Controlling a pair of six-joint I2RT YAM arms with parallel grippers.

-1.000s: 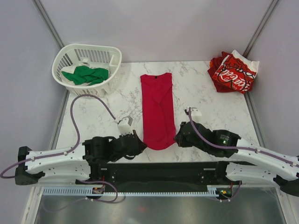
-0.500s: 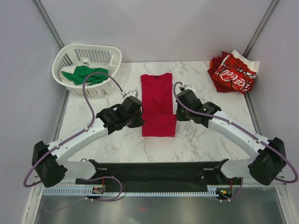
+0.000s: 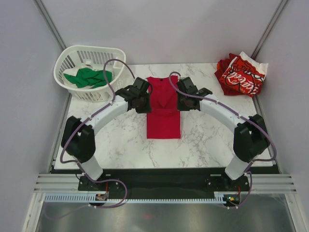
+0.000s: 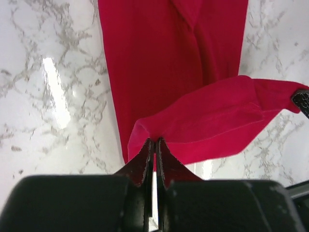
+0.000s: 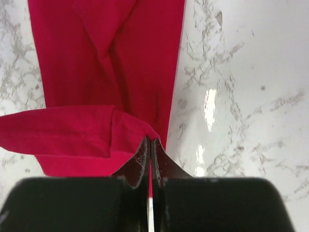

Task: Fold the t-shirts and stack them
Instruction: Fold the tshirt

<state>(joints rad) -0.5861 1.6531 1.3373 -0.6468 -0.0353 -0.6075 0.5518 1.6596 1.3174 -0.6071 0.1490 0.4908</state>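
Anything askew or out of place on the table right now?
Nothing spilled or damaged. The red-and-white tee lies rumpled at the far right corner and seems to overhang the table edge. The green tee is a heap in the basket. The crimson tee lies straight, its hem pinched by the left claw and right claw.

soft, bright light is coming from overhead and spreading evenly. in the top view the arms (image 3: 104, 116) are casting only faint, blurry shadows on the worktop (image 3: 120, 135), and nothing is looking blown out. in the left wrist view the glossy worktop is throwing a tall white glare streak left of the red tee (image 4: 159, 63); in the right wrist view smaller glare spots are shining right of it. the tee is glowing saturated, its folds showing as darker shading. the left end effector (image 4: 154, 142) and right end effector (image 5: 150, 141) are sitting close to the lens, their black bodies reading soft and featureless.
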